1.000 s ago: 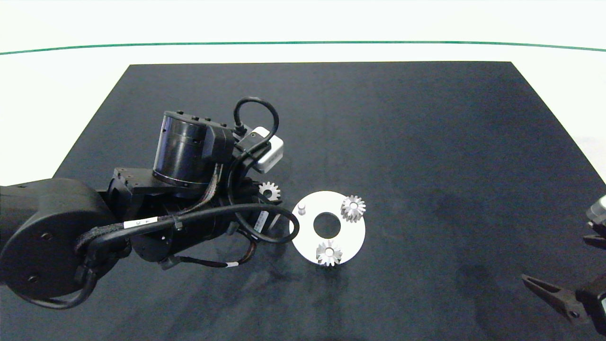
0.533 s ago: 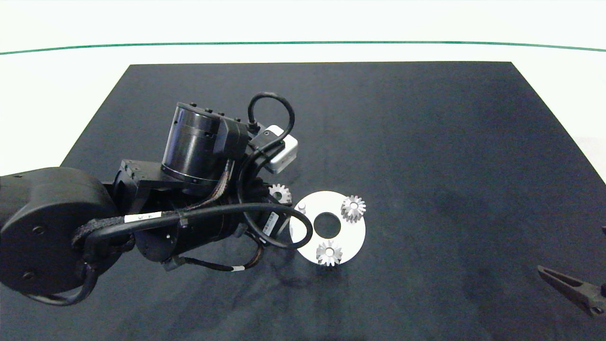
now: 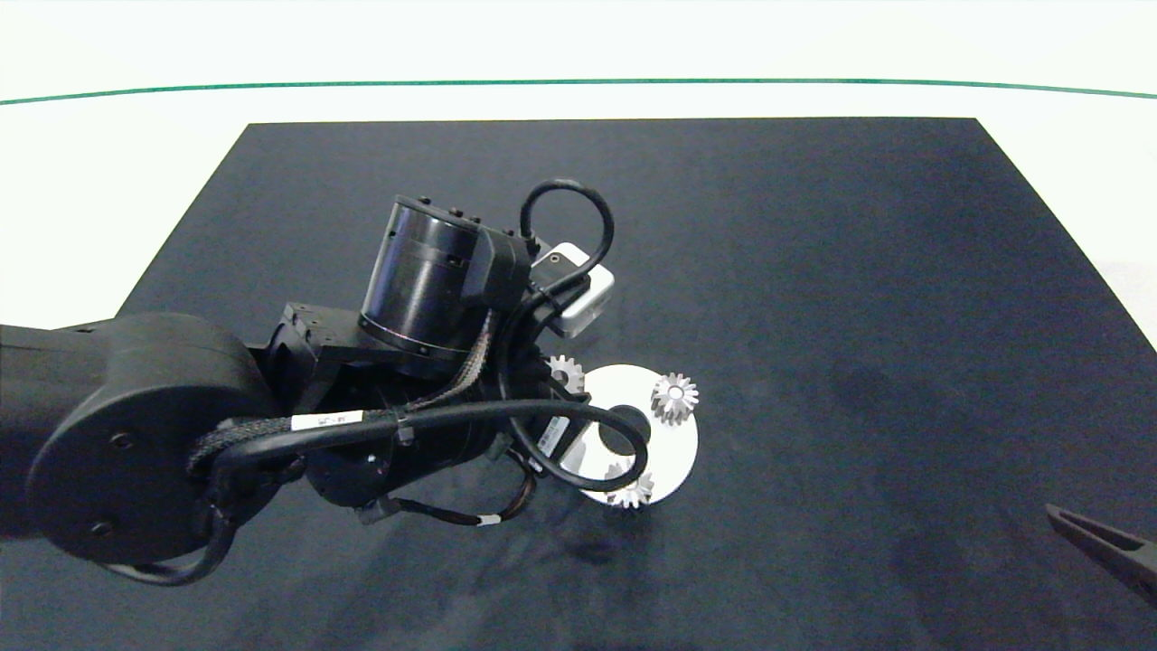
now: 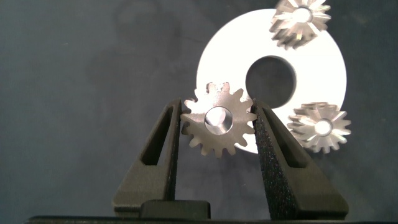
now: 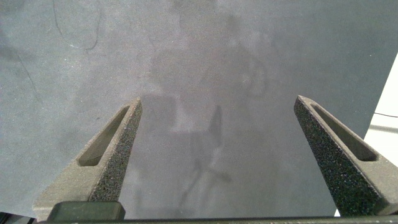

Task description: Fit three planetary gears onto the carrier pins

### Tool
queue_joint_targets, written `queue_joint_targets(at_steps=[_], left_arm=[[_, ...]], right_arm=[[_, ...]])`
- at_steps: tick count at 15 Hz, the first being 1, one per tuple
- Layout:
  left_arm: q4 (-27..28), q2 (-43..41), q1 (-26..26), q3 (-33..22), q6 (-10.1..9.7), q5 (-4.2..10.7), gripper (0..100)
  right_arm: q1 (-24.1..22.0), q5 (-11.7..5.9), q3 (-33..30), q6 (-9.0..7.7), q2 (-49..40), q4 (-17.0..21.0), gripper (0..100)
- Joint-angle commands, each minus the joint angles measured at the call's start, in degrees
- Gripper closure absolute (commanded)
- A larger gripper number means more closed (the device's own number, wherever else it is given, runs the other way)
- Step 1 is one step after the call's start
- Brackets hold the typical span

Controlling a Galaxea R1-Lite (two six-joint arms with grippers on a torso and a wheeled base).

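Note:
My left gripper (image 4: 217, 113) is shut on a silver planetary gear (image 4: 217, 127), held flat by its toothed rim over the left edge of the white disc (image 4: 323, 81). From above, the same gear (image 3: 566, 372) peeks out beside the wrist. Two more gears (image 3: 674, 398) (image 3: 634, 494) sit on carrier pins on the disc (image 3: 669, 448); the wrist view shows both (image 4: 300, 22) (image 4: 319, 127). The held gear and the arm hide the third carrier pin. My right gripper (image 5: 217, 109) is open over bare mat, far off at the lower right (image 3: 1103, 547).
A dark mat (image 3: 813, 253) covers the table, with white table surface (image 3: 108, 181) around it. The left arm and its looping cable (image 3: 578, 452) overhang the disc's left half and part of the near gear.
The left arm has carried the gear rightward, from beside the disc to over its left edge, covering the bare pin. The right gripper has risen a little at the lower right edge.

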Motion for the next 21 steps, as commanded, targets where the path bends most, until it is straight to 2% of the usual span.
queue_joint_targets(at_steps=[1, 11, 21], left_arm=[[-0.1, 2.3, -0.4, -0.9, -0.01, 0.10, 100], [-0.1, 6.2, -0.3, -4.3, 0.17, 0.10, 100], [-0.2, 6.4, 0.3, -4.2, 0.96, 0.10, 100]], right_arm=[[0.0, -0.04, 0.0, -0.12, -0.1, 0.2, 0], [0.0, -0.04, 0.2, -0.30, -0.2, 0.3, 0], [0.0, -0.04, 0.3, -0.30, -0.1, 0.3, 0]])
